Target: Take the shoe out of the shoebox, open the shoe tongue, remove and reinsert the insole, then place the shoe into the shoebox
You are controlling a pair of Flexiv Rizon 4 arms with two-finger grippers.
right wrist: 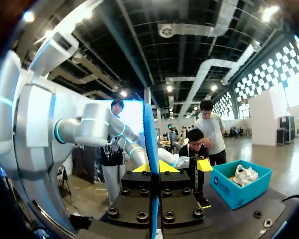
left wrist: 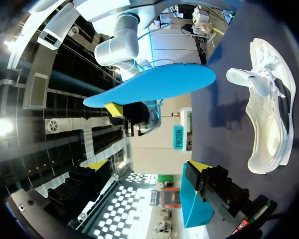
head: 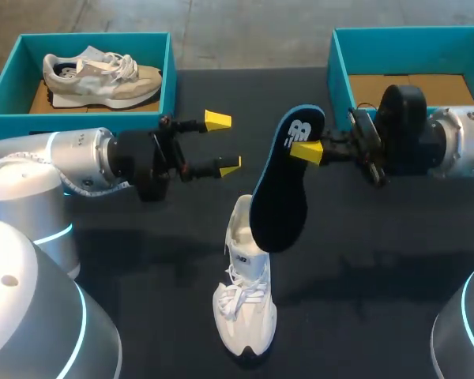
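Observation:
A white shoe [head: 245, 312] stands on the black table, toe toward the front edge; it also shows in the left wrist view [left wrist: 269, 104]. My right gripper [head: 306, 151] is shut on the upper part of a dark insole [head: 278, 193] with a blue rim, held upright, its lower end over the shoe's heel opening. Seen edge-on, the insole [right wrist: 150, 139] rises from between the right gripper's fingers [right wrist: 153, 168]. My left gripper [head: 223, 143] hangs open and empty just left of the insole. From the left wrist, the insole's blue underside [left wrist: 154, 84] lies ahead of the open left gripper [left wrist: 147, 167].
A teal shoebox [head: 0, 103] at the back left holds a beige shoe [head: 103, 79]; that box also shows in the right wrist view [right wrist: 239, 191]. A second teal shoebox [head: 337, 59] at the back right shows only its cardboard floor. Bare table [head: 379, 260] lies right of the white shoe.

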